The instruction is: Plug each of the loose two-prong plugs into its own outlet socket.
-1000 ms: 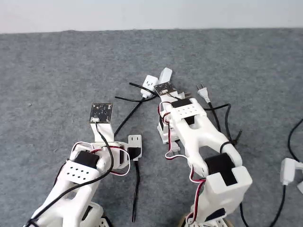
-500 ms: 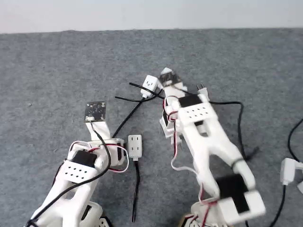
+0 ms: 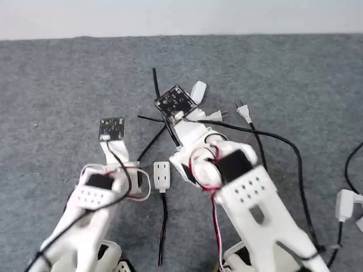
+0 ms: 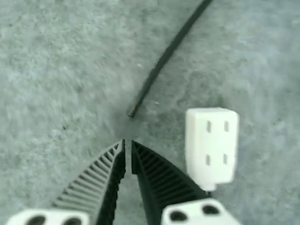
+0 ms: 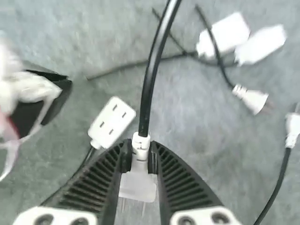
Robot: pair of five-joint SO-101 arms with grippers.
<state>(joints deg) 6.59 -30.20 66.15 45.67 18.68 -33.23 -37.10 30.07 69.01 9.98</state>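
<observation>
Tabletop (image 3: 51, 79), grey and rough, carries both arms and a scatter of cords. The right fingers (image 5: 180, 183) pinch a white plug (image 5: 137, 180) by its body, one finger on each side. Its black cord (image 5: 152, 70) runs straight out past the tips, and its two prongs point back toward the wrist. In the right wrist view a white socket (image 5: 111, 123) lies slots up just beside those fingertips, and the left arm (image 5: 28, 96) sits beyond it. From above, the socket (image 3: 161, 174) lies flat between the two arms, its own lead trailing toward the near edge. The left fingers (image 4: 108, 180) are pressed together with nothing between them, tips low over bare tabletop. The socket (image 4: 211, 145) lies just beside them without touching, and a black cord end (image 4: 132, 111) lies ahead of the tips. Farther out, a loose plug (image 3: 216, 116) and a second plug (image 3: 244, 111) lie near each other with prongs free, and a white block (image 3: 198, 89) lies just beyond them.
</observation>
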